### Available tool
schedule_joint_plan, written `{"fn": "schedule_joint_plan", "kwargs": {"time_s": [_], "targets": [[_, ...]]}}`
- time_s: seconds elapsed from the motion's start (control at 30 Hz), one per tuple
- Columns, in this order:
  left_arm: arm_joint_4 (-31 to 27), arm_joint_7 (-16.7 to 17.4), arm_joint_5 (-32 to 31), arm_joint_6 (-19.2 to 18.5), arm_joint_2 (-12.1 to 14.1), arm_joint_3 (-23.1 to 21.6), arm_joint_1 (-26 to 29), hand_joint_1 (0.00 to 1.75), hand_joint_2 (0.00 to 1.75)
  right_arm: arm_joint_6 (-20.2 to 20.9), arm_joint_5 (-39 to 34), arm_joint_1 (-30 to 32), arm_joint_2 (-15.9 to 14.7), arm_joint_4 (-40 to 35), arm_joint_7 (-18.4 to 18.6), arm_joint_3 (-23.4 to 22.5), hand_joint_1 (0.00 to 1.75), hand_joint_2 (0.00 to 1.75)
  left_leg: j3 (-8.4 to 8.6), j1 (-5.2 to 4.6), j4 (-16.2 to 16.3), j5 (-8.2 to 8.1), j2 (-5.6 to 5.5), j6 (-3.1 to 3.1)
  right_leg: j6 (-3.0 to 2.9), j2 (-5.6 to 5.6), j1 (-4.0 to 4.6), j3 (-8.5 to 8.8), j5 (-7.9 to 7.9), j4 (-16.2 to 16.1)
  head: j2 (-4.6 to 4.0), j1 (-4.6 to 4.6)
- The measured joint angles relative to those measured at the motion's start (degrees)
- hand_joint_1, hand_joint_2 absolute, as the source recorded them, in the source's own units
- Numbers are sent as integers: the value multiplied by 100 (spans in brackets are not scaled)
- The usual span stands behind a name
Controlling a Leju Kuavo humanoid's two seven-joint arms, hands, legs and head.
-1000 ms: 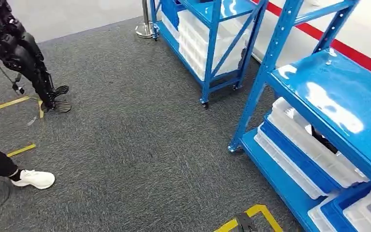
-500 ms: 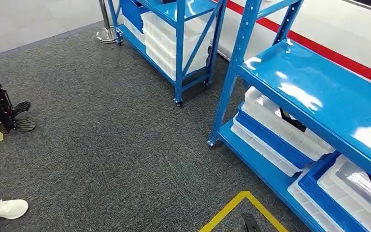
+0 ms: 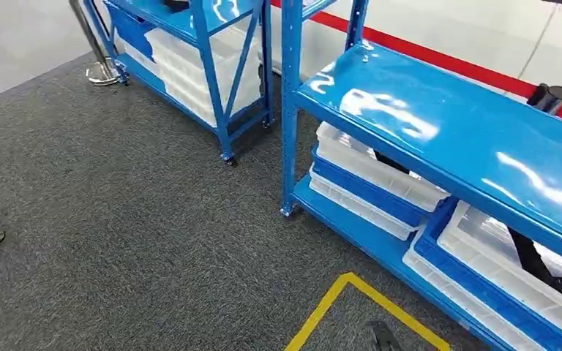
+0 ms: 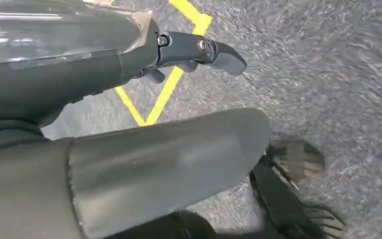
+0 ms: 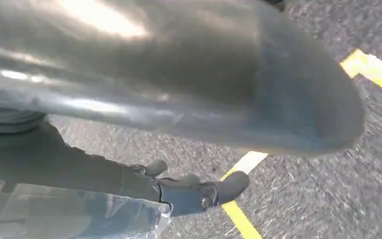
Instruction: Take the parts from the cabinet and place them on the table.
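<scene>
Head view: a blue metal shelving cabinet (image 3: 439,139) stands on grey carpet (image 3: 117,241); clear plastic trays (image 3: 380,172) sit on its lower shelf, and a long black part (image 3: 533,257) lies in the tray nearest the right edge. Yellow floor tape (image 3: 336,300) marks the carpet.

Left wrist view: the left hand (image 4: 194,52) hangs over the carpet, fingers slightly apart, holding nothing.

Right wrist view: the right hand (image 5: 189,191) likewise hangs with nothing in it, fingers loosely extended.

The black part (image 3: 534,259) (lower bin) sits half-hidden under the shelf (image 3: 439,139).
</scene>
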Motion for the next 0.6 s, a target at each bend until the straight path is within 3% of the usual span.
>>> {"fn": "schedule_joint_plan", "kwargs": {"time_s": [0.03,0.07,0.13,0.17,0.2,0.23,0.33,0.37,0.4,0.43,0.47,0.53,0.57,0.6], "targets": [[0,0,-20,42,0,0,19,0,0,-11,0,2,13,0,11,0,0,0,-187,0,308,-57,-20,3,-1,101,14,8,0,2,2,-2],[0,0,-68,90,-2,0,24,0,0,-31,0,13,18,0,18,0,0,0,-243,0,318,52,-28,9,0,192,18,21,-2,3,0,0],[0,0,-125,156,-4,-2,10,0,0,-50,7,28,26,0,29,0,0,0,17,10,-361,587,-58,23,5,370,12,59,-5,12,0,-2],[0,0,-145,191,-4,-6,2,0,0,-59,11,24,31,0,29,0,0,0,249,34,-878,871,-166,21,9,457,7,72,-7,19,0,0],[0,0,-175,206,-4,-11,-1,0,0,-64,13,20,42,0,29,0,0,0,383,75,-1192,932,-456,22,36,515,5,52,-20,29,0,2],[0,-2,-182,206,-7,-17,-3,0,0,-77,24,-8,39,0,29,0,0,0,413,73,-1294,885,-523,24,73,589,85,8,-39,82,0,7],[0,-4,-195,215,-30,-20,-8,0,0,-77,83,40,37,0,29,0,0,0,409,5,-1288,910,-323,124,181,770,10,-101,17,8,0,5],[0,-9,-201,217,-59,-19,-15,0,0,-77,92,55,26,2,29,0,0,0,424,46,-1343,945,-234,183,200,762,9,-97,-1,39,2,7],[-6,-9,-208,223,-53,-17,-20,0,0,-77,96,68,46,2,29,2,0,0,446,38,-1373,952,-189,223,195,412,31,-152,-60,167,0,15],[-6,-11,-208,226,-55,-17,-17,0,0,-77,96,50,46,0,29,2,0,0,449,28,-1389,957,-107,272,168,167,45,-322,-219,491,0,33],[-6,-11,-208,241,-55,-19,-2,0,0,-77,98,16,44,0,29,2,0,0,445,10,-1389,954,-14,275,143,42,44,-572,-412,958,0,33],[-6,-11,-208,243,-57,-17,21,0,0,-77,98,1,44,0,28,2,0,0,444,-6,-1387,939,177,294,147,-39,20,-979,-655,1768,0,33],[-4,-11,-208,245,-59,-17,19,0,0,-77,98,16,44,0,29,2,0,0,447,-6,-1387,932,244,291,179,-50,10,-1017,-634,1829,2,33],[-4,-13,-210,254,-68,-17,15,0,0,-74,98,34,44,0,29,2,0,0,451,-2,-1386,925,312,281,234,-64,1,-918,-529,1631,0,33]]}}
